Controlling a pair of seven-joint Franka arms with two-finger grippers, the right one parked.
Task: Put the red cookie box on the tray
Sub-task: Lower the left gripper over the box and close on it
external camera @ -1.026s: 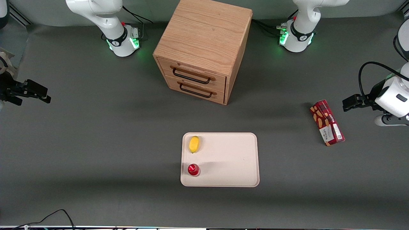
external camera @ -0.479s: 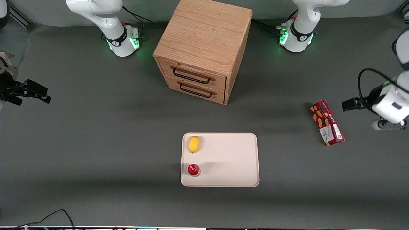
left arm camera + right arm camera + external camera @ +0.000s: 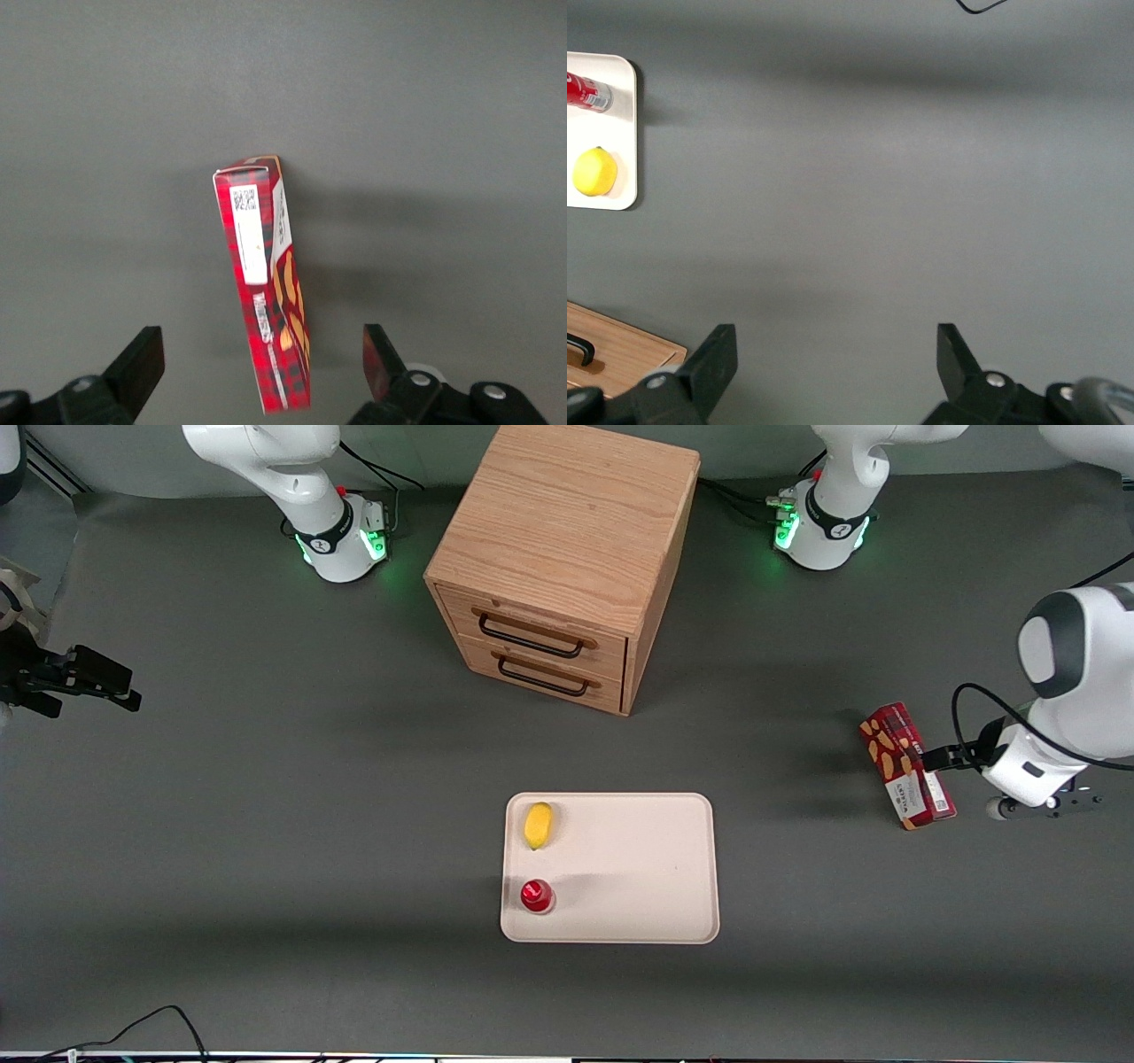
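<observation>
The red cookie box (image 3: 905, 765) lies flat on the grey table toward the working arm's end, apart from the tray. It is long and dark red, with cookie pictures and a white label at its nearer end. The pale beige tray (image 3: 638, 868) lies near the table's middle, in front of the drawer cabinet. My left gripper (image 3: 941, 759) hovers well above the box's outer edge. In the left wrist view the box (image 3: 264, 301) lies lengthwise between the open fingers (image 3: 142, 363) of the gripper (image 3: 262, 354), untouched.
A yellow lemon (image 3: 538, 825) and a small round red-topped item (image 3: 536, 895) sit on the tray's edge toward the parked arm. The wooden drawer cabinet (image 3: 567, 558) stands farther from the camera. A black cable (image 3: 151, 1020) lies at the table's front edge.
My left arm has swung in from the table's end toward the box and come lower, bringing the gripper over the box. The box has not moved.
</observation>
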